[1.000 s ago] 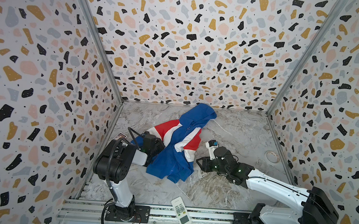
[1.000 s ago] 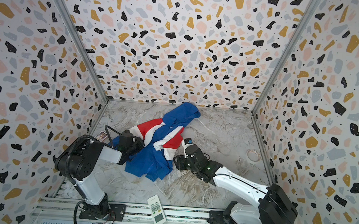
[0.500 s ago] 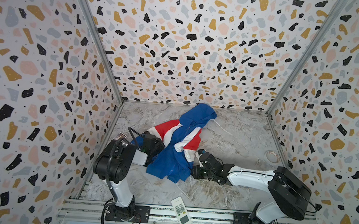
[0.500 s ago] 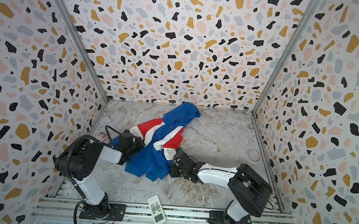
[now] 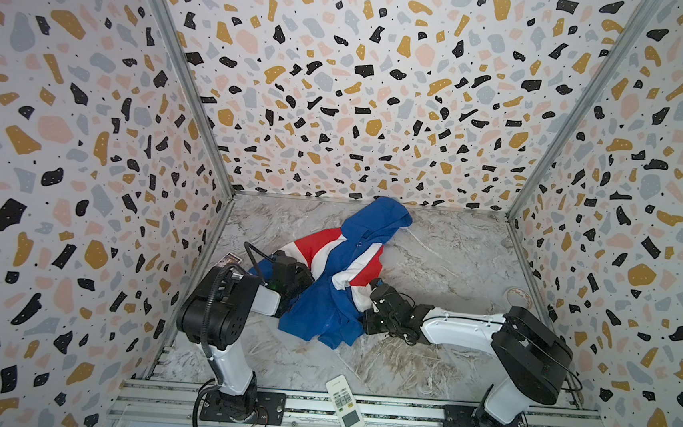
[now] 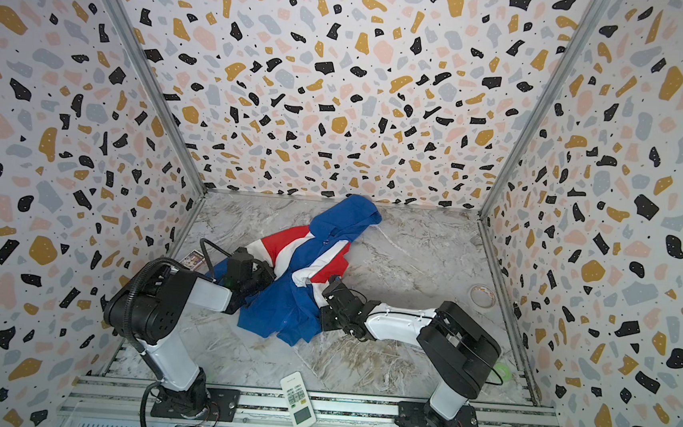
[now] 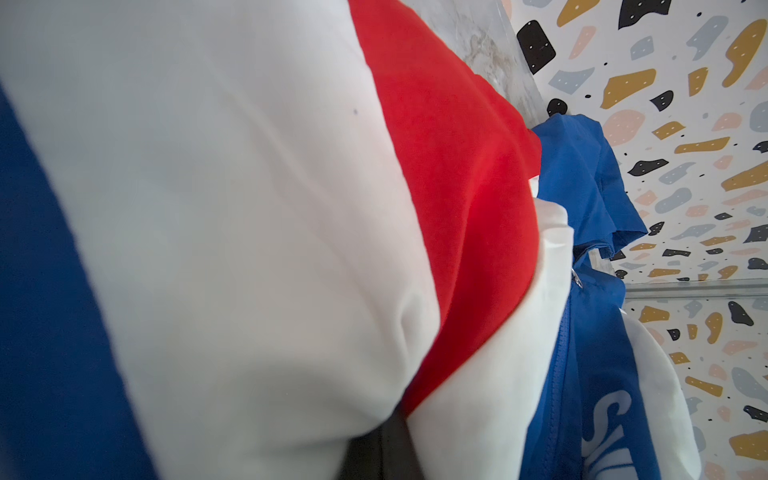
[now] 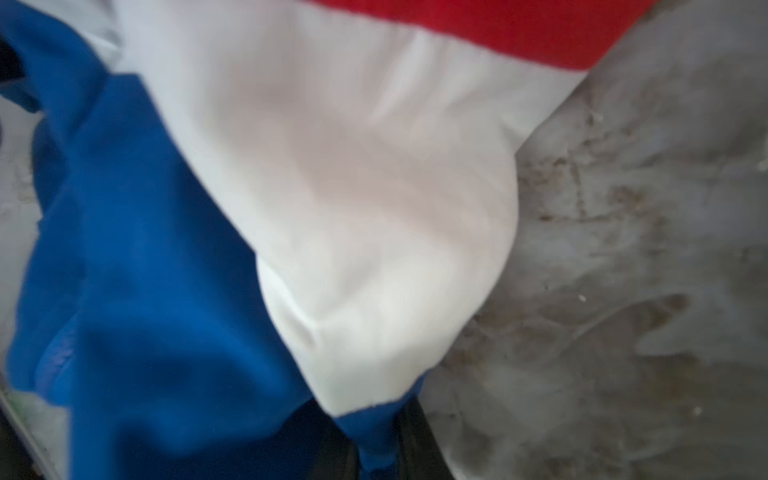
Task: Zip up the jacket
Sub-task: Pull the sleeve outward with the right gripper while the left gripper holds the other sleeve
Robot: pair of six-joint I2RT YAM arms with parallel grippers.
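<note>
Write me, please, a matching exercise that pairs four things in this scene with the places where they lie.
Things:
1. royal-blue hooded fabric jacket
2. white rectangular plastic remote control
3. pale round tape ring
4. small printed card

Places:
A. close to the right wall
B. at the floor's front edge, mid-width
C. close to the left wall
D. crumpled in the middle of the marble floor

Pairs: 1-D, 2-B, 3-A, 4-C.
</note>
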